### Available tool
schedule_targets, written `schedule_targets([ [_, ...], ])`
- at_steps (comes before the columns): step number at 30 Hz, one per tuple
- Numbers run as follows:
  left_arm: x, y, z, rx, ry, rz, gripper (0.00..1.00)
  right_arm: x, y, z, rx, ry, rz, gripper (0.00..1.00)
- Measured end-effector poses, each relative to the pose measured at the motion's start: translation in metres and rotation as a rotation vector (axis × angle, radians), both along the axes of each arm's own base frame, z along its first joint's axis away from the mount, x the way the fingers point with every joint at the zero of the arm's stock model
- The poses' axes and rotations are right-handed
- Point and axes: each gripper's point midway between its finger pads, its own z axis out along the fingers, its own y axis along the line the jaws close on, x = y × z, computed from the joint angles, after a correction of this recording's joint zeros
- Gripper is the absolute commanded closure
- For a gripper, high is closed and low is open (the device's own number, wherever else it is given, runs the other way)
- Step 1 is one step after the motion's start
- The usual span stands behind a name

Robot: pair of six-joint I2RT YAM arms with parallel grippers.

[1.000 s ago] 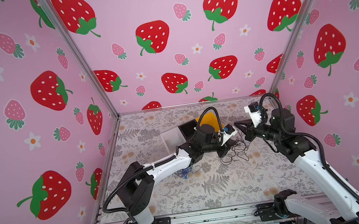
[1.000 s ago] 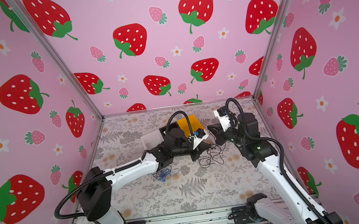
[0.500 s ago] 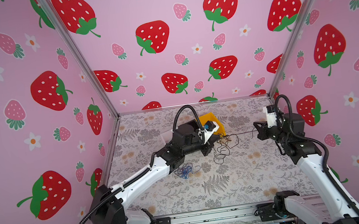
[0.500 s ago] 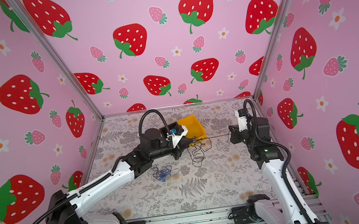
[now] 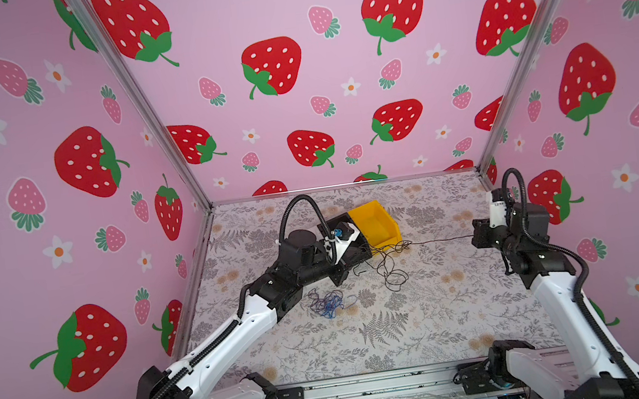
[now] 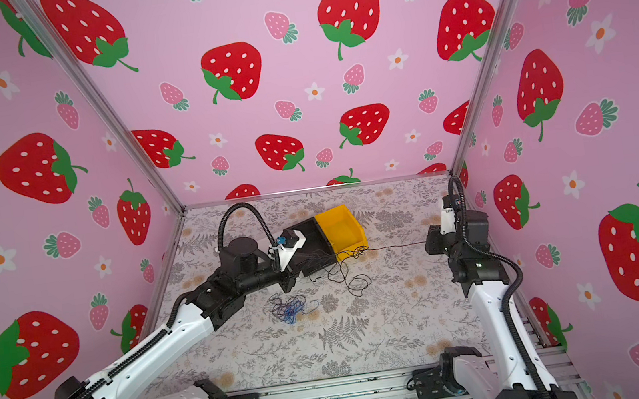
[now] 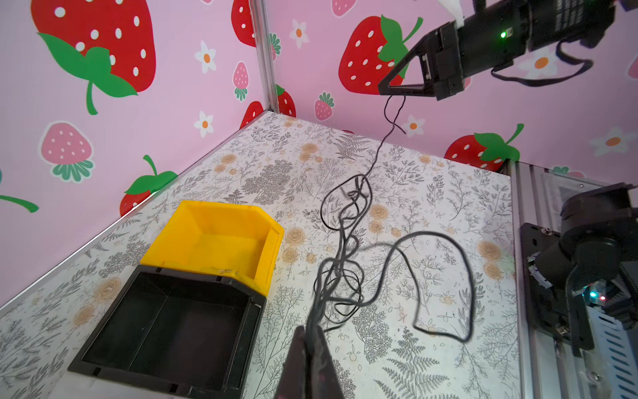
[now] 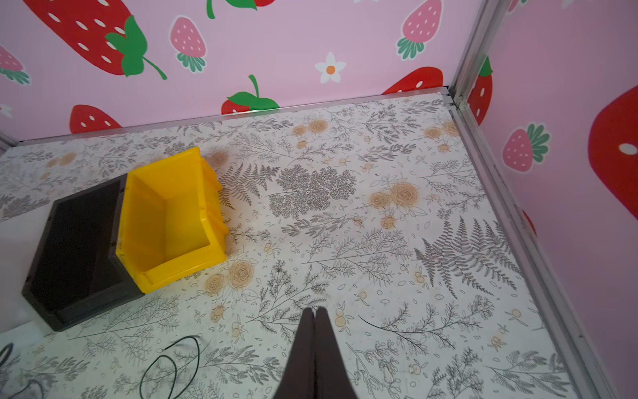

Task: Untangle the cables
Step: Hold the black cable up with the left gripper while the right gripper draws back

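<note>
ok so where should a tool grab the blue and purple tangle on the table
On the tangle, pinch the loose loop straying from its right edge in both top views, not the dense middle. Come straight down: the wires lie flat on the table, and the left arm crowds the left side.

High stereo overviews, close wrist views sharing bin (image 7: 214, 238)

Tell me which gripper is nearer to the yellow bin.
Left. The left gripper, shut on the black cable, is close beside the yellow bin; the right gripper holds the same cable's far end, well away from the bin.
</note>
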Motion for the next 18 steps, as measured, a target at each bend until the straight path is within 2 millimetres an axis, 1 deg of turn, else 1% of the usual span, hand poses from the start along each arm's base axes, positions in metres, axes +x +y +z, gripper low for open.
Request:
schedule_targets([
  [4,0.002,0.011,-0.001,0.009,0.006,0.025,1.00,0.000,-0.015,-0.007,-0.035,0.026,-0.056,1.00],
  [7,0.004,0.024,-0.005,0.018,0.017,0.053,1.00,0.000,-0.028,-0.009,-0.067,0.035,-0.103,1.00],
  [11,0.007,0.041,-0.008,0.026,0.031,0.096,1.00,-0.001,-0.038,-0.012,-0.091,0.045,-0.138,1.00],
  [15,0.009,0.047,-0.008,0.025,0.032,0.110,1.00,0.000,-0.047,-0.013,-0.107,0.052,-0.167,1.00],
  [18,0.010,0.051,-0.010,0.033,0.036,0.120,1.00,0.002,-0.055,-0.007,-0.126,0.046,-0.193,1.00],
])
